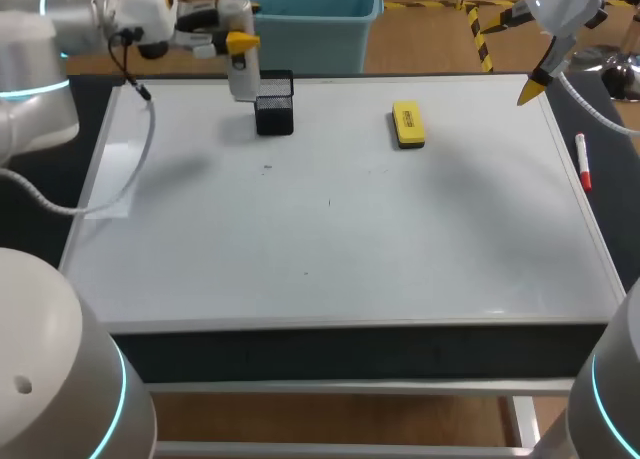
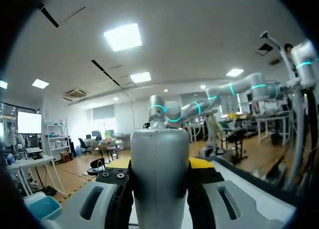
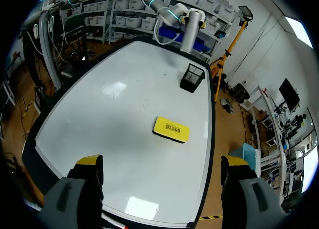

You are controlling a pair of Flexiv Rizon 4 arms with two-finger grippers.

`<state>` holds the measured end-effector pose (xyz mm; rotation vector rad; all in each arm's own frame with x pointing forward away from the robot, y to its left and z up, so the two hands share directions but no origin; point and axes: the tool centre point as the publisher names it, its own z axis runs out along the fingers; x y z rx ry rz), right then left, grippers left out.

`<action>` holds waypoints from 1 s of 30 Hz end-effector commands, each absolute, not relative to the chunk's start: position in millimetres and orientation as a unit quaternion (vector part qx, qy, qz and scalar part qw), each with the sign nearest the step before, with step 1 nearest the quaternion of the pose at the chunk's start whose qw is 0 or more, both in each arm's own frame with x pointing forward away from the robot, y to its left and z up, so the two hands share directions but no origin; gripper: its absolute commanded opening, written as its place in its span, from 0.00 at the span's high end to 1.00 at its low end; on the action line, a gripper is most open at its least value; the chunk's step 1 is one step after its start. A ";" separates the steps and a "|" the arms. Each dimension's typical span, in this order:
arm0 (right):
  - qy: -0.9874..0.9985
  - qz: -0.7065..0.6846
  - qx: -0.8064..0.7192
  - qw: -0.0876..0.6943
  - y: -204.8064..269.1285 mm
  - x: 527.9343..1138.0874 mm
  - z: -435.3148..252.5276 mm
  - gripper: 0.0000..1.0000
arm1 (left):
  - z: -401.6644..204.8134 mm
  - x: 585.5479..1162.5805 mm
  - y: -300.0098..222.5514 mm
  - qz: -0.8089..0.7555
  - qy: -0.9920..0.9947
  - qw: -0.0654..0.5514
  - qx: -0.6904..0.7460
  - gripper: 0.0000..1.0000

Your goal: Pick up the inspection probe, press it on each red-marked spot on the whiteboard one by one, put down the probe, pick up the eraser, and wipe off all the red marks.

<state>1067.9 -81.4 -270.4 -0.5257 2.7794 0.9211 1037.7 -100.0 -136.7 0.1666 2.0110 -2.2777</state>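
Head view: left arm comes in from the left along the far edge. Left end effector [image 1: 241,43] is clenched on the probe [image 1: 244,77], a grey cylinder held upright with a yellow tip on either side. Left wrist view agrees: both fingers press on the cylinder from two sides.

The probe sits over the far-left part of the whiteboard [image 1: 330,249], just beside the black mesh holder [image 1: 275,104], on the holder's left. Right wrist view shows a gap between probe and holder. Can't tell whether the probe's lower end touches the board.

The holder stands upright on the board near its far edge. There are a few small dark specks [image 1: 267,167] on the board, in front of the holder and toward the middle. They are too small to tell their colour.

The yellow eraser [image 1: 407,124] lies flat on the board, right of the holder and well apart from it, not touching either end effector.

Right arm comes in from the far right corner. Right end effector [image 1: 530,89] hangs over the board's far-right corner, released, fingers spread wide. In the right wrist view the eraser is ahead of it on the board, with the holder and the probe beyond.

A red marker [image 1: 582,162] lies along the board's right edge, near the right end effector but apart from it.
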 end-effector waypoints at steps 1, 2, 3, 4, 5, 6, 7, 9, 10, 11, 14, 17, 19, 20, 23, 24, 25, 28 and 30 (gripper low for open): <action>0.931 0.307 -0.177 0.083 -81.9 1068.1 -269.9 0.00 | -138.6 1062.1 -112.1 -0.749 0.656 0.017 0.093 1.00; 0.931 0.307 -0.177 0.083 -81.9 1068.1 -269.9 0.00 | -138.8 1065.2 -114.1 -0.749 0.656 0.017 0.094 1.00; 0.931 0.307 -0.177 0.083 -81.9 1068.1 -269.9 0.00 | -139.0 1068.2 -115.9 -0.749 0.656 0.016 0.095 1.00; 0.931 0.307 -0.177 0.083 -81.9 1068.1 -269.9 0.00 | -139.2 1070.8 -117.6 -0.749 0.656 0.016 0.095 1.00; 0.931 0.307 -0.177 0.083 -81.9 1068.1 -269.9 0.00 | -139.7 1073.8 -118.9 -0.749 0.656 0.016 0.096 1.00; 0.931 0.307 -0.177 0.083 -81.9 1068.1 -269.9 0.00 | -140.3 1076.3 -120.1 -0.749 0.655 0.016 0.096 1.00; 0.931 0.307 -0.177 0.083 -81.9 1068.1 -269.9 0.00 | -141.0 1078.5 -121.2 -0.749 0.655 0.015 0.096 1.00; 0.931 0.307 -0.177 0.083 -81.9 1068.1 -269.9 0.00 | -143.3 1083.1 -123.5 -0.749 0.655 0.016 0.095 1.00; 0.931 0.307 -0.177 0.083 -81.9 1068.1 -269.9 0.00 | -144.7 1085.4 -124.9 -0.750 0.655 0.016 0.094 1.00; 0.931 0.307 -0.177 0.083 -81.9 1068.1 -269.9 0.00 | -146.6 1088.0 -126.2 -0.749 0.655 0.015 0.093 1.00; 0.931 0.307 -0.177 0.083 -81.9 1068.1 -269.9 0.00 | -152.6 1095.8 -129.0 -0.749 0.657 0.015 0.086 1.00; 0.931 0.307 -0.177 0.083 -81.9 1068.1 -269.9 0.00 | -156.8 1100.3 -130.2 -0.751 0.655 0.015 0.082 1.00; 0.931 0.307 -0.177 0.083 -81.9 1068.1 -269.9 0.00 | -158.5 1101.6 -131.0 -0.752 0.654 0.015 0.082 1.00; 0.931 0.307 -0.177 0.083 -81.9 1068.1 -269.9 0.00 | -159.5 1102.2 -131.5 -0.752 0.654 0.015 0.082 1.00; 0.931 0.307 -0.177 0.083 -81.9 1068.1 -269.9 0.00 | -162.9 1105.3 -132.0 -0.756 0.649 0.015 0.085 1.00; 0.931 0.307 -0.177 0.083 -81.9 1068.1 -269.9 0.00 | -163.7 1105.9 -131.8 -0.756 0.649 0.014 0.086 1.00; 0.931 0.307 -0.177 0.083 -81.9 1068.1 -269.9 0.00 | -164.7 1106.2 -132.0 -0.756 0.649 0.014 0.086 1.00; 0.931 0.307 -0.177 0.083 -81.9 1068.1 -269.9 0.00 | -168.8 1106.8 -131.9 -0.756 0.649 0.014 0.086 1.00; 0.931 0.307 -0.177 0.083 -81.9 1068.1 -269.9 0.00 | -172.2 1107.8 -131.0 -0.757 0.648 0.013 0.085 1.00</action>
